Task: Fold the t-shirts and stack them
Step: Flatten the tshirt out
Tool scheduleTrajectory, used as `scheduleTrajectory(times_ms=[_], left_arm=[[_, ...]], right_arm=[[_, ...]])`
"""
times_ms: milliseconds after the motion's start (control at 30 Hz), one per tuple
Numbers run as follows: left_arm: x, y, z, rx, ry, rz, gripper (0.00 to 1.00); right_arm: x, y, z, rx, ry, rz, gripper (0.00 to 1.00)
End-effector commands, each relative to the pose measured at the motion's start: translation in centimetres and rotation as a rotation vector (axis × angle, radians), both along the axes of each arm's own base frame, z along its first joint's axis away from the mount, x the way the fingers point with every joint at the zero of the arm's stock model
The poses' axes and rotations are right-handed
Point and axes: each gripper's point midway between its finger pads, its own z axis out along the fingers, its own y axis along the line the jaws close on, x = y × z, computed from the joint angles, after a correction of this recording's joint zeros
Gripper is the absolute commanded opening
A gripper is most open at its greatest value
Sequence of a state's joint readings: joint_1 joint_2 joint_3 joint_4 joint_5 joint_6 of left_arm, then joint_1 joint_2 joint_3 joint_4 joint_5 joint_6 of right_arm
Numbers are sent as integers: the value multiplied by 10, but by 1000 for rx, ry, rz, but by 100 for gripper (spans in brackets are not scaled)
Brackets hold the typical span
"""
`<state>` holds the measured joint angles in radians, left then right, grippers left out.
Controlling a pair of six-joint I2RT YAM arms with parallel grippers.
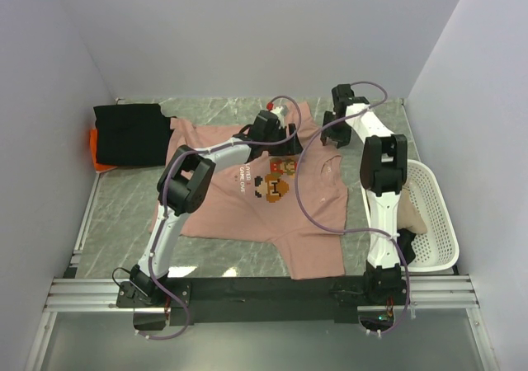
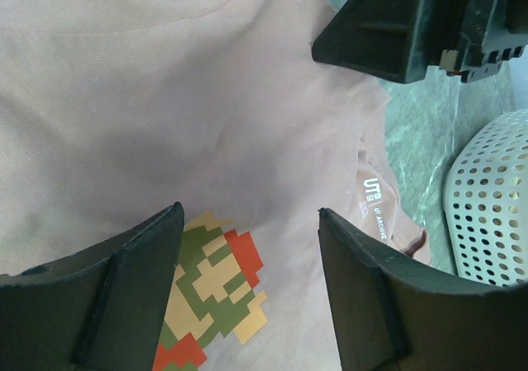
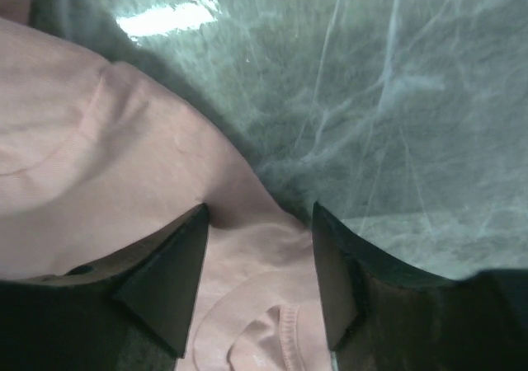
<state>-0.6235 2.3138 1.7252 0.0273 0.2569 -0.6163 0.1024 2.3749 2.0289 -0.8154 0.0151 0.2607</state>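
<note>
Your left gripper (image 2: pixel 250 214) hangs released over the dusty-pink t-shirt (image 1: pixel 223 214), jaws wide with nothing between them. Just under and behind its fingertips is the pixel graphic (image 2: pixel 214 288), and ahead of the tips the cloth lies smooth and flat. Off to its right the neckline with the small white label (image 2: pixel 373 198) marks where the shirt ends. Past that edge you have a strip of bare marble table (image 1: pixel 115 214), then the white mesh basket (image 1: pixel 441 223). Your right gripper (image 3: pixel 260 214) sits ahead and to the right of the left one, close by, so the room between the two is narrow.

The right gripper's jaws also stand apart, and it straddles the shirt's border. Pink cloth with a stitched hem lies between and beneath its fingers, and the edge runs on a slant from its left toward the right finger. Beyond its tips there is marble, with pink cloth to the left. You cannot tell whether the tips touch the cloth.

From above, the pink shirt is spread across mid-table. Well to the left of your left gripper, the black t-shirt (image 1: pixel 132 132) lies folded on the orange t-shirt (image 1: pixel 101 166), just beside the pink sleeve. Open table lies left of the shirt, toward the left arm's base. The basket hugs the right wall beside the right arm.
</note>
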Motion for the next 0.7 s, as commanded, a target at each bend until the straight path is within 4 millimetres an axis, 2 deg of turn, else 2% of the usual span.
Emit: scheduleTrajectory(times_ms=[0,133,233,267,333,400,433,467,533,567,633,667], left_arm=[[4,-5,49,-45,-91,-13,72],[2,-3,51,-40,-94,-12,72],[0,1,54,-29,-101,-9,72],[0,3,58,-23,-111,-6,72],[-3,6,56,-12,-109,-7,72],[-4,11,65,-8,-126,3,72],[-8,15,60,2,-121,5,72],[-10,17,69,-2,-136,7,72],[-14,25,68,13,-137,17,72],[-17,28,76,12,-151,17,73],[-21,37,73,35,-153,30,73],[-24,40,81,31,-167,33,73]], right_arm=[[-1,4,2,-1,18,35,59],[-1,12,0,36,33,65,51],[-1,11,-1,32,35,66,33],[0,11,0,32,29,65,19],[3,10,5,25,14,60,2],[6,7,10,13,-5,50,0],[10,3,15,-3,-24,41,0],[13,-2,18,-25,-35,25,0],[20,-12,28,-42,-64,0,0],[24,-16,32,-51,-79,-14,0],[30,-26,38,-52,-100,-41,0],[32,-31,40,-55,-106,-51,0]])
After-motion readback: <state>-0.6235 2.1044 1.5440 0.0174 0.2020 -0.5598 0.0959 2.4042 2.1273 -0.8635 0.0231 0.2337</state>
